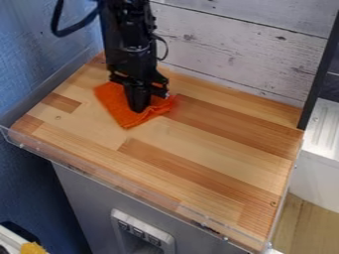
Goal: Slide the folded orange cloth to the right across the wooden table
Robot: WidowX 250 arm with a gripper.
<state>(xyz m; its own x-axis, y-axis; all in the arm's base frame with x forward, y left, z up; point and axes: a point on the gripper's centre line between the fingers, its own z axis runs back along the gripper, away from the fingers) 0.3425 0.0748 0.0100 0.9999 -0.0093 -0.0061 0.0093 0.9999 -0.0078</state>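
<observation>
My black two-finger tool (138, 108) points down onto a crumpled orange cloth (114, 102) and touches it; how far open I am, and whether I have hold of any of the fabric, I cannot tell. The cloth lies on the left part of the far half of the surface (198, 163), a board of light and reddish-brown wood strips, with one corner pointing towards the near edge and some of its fabric showing on both sides of me. My black arm comes in from the top, with a black cable (64, 31) looping out beside it. Behind the surface stands a wall of whitewashed planks (232, 52), and a textured blue wall (33, 74) rises on the left. A clear rim (99, 175) runs along the near edge, and a black upright post (320, 72) stands at the far right corner
</observation>
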